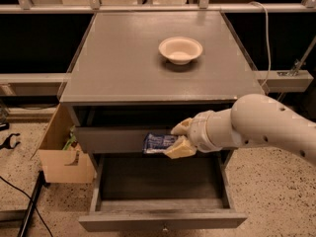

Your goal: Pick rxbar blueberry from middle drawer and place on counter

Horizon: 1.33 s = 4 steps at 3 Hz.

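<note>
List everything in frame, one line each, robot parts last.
counter: 1, grey, top of the cabinet.
bowl: 1, cream, on the counter, back and right of centre.
upper drawer front: 1, grey, just under the counter.
middle drawer: 1, grey, pulled open at the cabinet's bottom.
rxbar blueberry: 1, dark blue wrapper with pale print, held in front of the upper drawer front, above the open drawer.
cardboard box: 1, brown, on the floor left of the cabinet.
black cable: 1, on the floor at far left.
white cable: 1, hanging right of the counter.
gripper: 1, pale yellow fingers, shut on the rxbar blueberry.
arm: 1, white, reaching in from the right.
</note>
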Available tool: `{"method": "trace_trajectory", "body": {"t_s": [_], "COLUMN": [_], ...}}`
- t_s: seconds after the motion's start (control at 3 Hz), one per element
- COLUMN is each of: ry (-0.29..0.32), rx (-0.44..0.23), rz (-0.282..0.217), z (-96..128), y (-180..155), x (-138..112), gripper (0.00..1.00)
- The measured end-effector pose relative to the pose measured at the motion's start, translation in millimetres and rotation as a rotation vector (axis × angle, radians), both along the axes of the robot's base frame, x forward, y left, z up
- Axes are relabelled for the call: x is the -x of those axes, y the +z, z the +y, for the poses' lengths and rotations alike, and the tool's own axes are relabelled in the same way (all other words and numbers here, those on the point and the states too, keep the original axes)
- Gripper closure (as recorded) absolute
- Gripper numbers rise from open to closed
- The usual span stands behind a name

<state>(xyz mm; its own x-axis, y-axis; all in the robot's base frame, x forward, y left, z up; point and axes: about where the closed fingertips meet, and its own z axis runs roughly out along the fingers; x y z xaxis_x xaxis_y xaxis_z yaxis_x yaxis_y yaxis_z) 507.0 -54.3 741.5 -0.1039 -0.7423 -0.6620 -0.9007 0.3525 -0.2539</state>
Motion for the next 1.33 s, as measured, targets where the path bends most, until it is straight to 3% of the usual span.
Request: {"method": "trace_trajectory", "body": {"t_s": [0.67,1.0,1.33], "ry": [-0.013,-0.019,-0.007], "rx": [0.022,0.038,0.026], "rz": [-0.055,-0.102,-0.152], "z": [1,2,11], "y": [92,135,172], "x": [11,-6,-44], "gripper": [1.00,1.00,1.00]}}
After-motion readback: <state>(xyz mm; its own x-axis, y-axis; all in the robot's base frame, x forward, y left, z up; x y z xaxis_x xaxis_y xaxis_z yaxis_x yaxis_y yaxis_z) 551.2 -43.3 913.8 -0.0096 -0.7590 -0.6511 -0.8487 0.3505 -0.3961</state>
